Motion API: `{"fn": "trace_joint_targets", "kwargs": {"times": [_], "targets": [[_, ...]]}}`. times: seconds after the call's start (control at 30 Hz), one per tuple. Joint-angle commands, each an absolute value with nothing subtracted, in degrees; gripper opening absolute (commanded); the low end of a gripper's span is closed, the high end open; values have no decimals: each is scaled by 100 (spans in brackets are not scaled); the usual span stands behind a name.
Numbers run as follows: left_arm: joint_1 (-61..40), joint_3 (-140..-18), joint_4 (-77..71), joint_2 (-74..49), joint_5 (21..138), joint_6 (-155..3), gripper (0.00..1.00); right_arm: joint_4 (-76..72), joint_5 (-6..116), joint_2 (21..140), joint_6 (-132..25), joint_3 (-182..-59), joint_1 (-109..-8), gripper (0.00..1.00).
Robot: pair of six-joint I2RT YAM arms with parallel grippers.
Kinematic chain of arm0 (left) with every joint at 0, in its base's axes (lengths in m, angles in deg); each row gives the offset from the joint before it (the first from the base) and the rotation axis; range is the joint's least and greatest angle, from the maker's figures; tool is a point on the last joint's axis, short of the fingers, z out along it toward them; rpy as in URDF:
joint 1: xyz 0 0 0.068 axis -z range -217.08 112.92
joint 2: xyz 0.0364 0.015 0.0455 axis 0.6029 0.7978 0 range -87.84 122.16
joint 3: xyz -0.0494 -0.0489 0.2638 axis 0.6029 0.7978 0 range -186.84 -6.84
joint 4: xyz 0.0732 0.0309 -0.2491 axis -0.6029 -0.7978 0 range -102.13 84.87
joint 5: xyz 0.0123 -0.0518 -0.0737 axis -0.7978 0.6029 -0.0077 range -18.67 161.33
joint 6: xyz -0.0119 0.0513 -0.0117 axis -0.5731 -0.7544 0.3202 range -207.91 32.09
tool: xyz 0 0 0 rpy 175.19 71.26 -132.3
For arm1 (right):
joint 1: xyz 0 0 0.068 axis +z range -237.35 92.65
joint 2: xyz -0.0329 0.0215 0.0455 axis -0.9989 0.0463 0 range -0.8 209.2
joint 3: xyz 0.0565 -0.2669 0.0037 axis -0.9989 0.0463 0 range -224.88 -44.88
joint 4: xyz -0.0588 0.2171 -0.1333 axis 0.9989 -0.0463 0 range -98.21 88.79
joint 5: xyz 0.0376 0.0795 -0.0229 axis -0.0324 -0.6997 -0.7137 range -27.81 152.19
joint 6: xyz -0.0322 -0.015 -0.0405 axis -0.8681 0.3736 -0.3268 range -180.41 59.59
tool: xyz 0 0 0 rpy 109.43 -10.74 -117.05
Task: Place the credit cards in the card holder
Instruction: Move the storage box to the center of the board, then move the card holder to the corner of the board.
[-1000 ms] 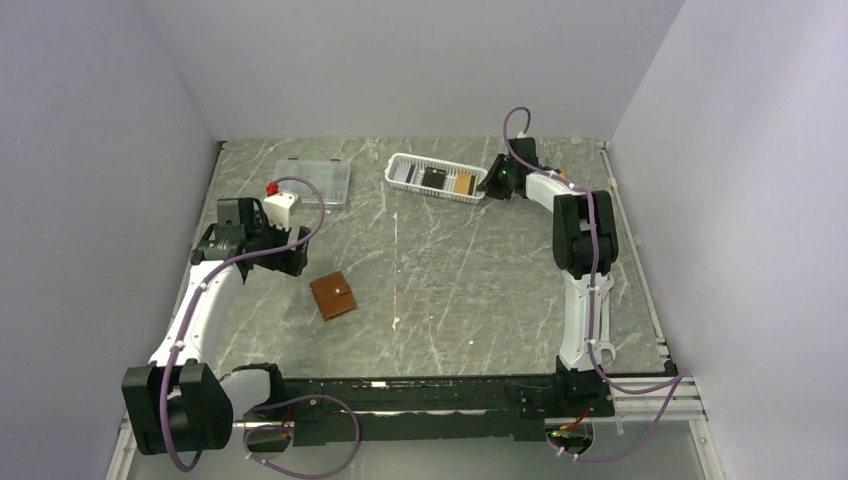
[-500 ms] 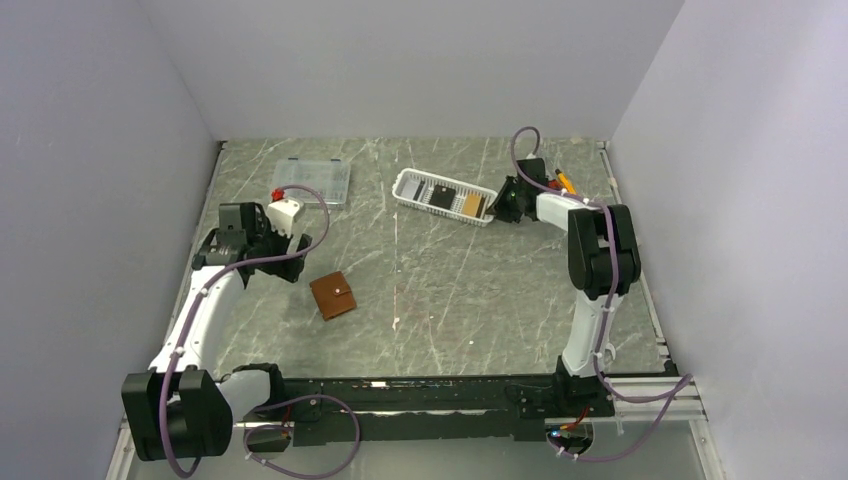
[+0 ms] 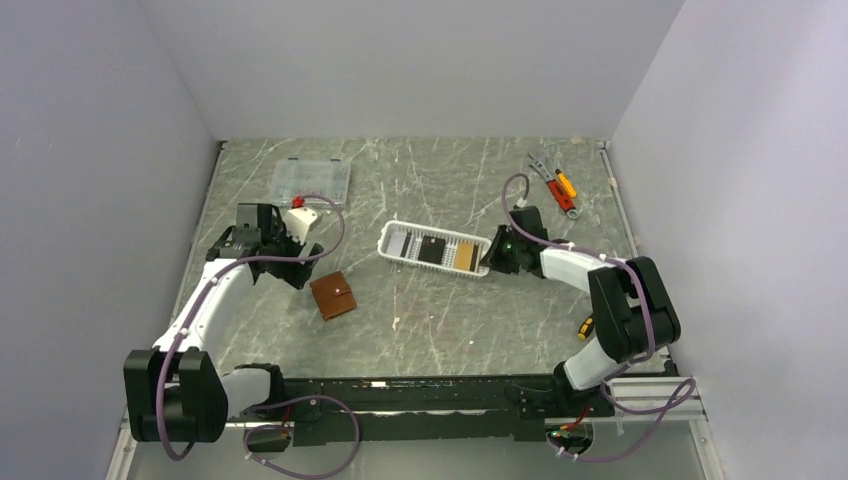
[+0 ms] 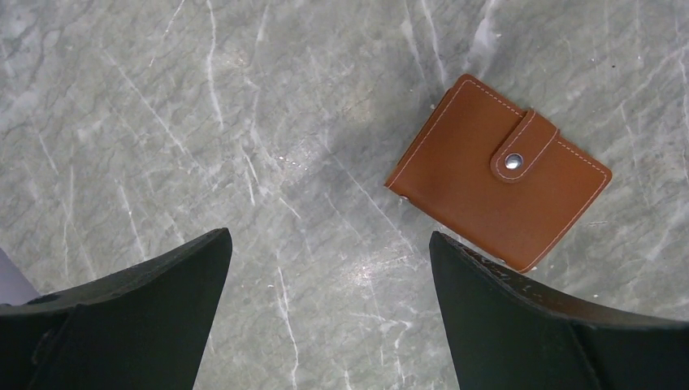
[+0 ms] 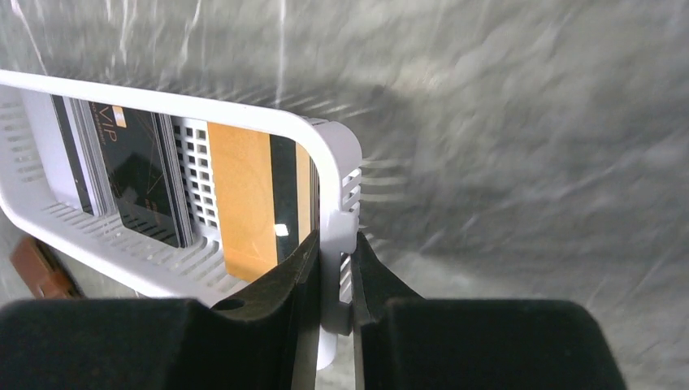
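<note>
The credit cards [image 3: 433, 249] lie in a white slotted basket [image 3: 397, 257] at mid table: grey-white striped, black and orange-gold [image 5: 248, 203]. My right gripper [image 3: 493, 254] is shut on the basket's right end wall [image 5: 335, 195], one finger inside and one outside. The brown card holder [image 3: 333, 295] lies closed and snapped on the table, left of the basket; it also shows in the left wrist view [image 4: 497, 171]. My left gripper [image 3: 300, 272] is open and empty, just above the table to the upper left of the card holder.
A clear plastic compartment box [image 3: 311, 180] sits at the back left. Small hand tools [image 3: 556, 186] with red and yellow handles lie at the back right. A yellow-handled tool [image 3: 583, 324] lies by the right arm.
My right gripper has dragged the basket with the cards from the back of the table toward the middle. My left gripper has moved a little lower.
</note>
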State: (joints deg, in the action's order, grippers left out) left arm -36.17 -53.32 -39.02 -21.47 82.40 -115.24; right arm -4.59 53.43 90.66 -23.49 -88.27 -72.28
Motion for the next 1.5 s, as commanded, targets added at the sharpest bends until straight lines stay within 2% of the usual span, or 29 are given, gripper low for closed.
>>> {"fn": "trace_joint_targets", "kwargs": {"times": [0.0,0.13,0.3,0.5,0.63,0.7,0.83,1.0,1.3,1.47], "targets": [[-3461,-5283,-3783,-2005,8106,-11689,99,-618,5551,8538,-2362,-8330,-6886,13],[-3234,-5130,-3491,-1873,7824,-11882,99,-701,5700,8239,-2284,-8135,-6853,16],[-2763,-4676,-2672,-1638,6823,-12306,99,-801,5779,8203,-2281,-8298,-6853,22],[-2354,-4726,-1966,-871,5717,-12438,99,-868,5804,8272,-2309,-8520,-6854,50],[-2223,-4849,-2039,-648,5763,-12480,99,-1070,5903,7874,-2354,-8654,-6854,58],[-2121,-4794,-2091,-650,5990,-12605,99,-1211,6001,7578,-2358,-8701,-6854,59],[-1791,-4583,-2161,-696,6343,-12912,91,-1486,6141,6840,-2302,-8664,-6848,58],[-1291,-4271,-2181,-907,6636,-13086,88,-1662,6161,6127,-2245,-8455,-6591,57],[108,-3977,-2312,-1111,6665,-12780,88,-2000,6664,5591,-1899,-8017,-5395,55],[1062,-4040,-2380,-978,6629,-12426,88,-2037,6981,5470,-1571,-7721,-4561,58]]}}
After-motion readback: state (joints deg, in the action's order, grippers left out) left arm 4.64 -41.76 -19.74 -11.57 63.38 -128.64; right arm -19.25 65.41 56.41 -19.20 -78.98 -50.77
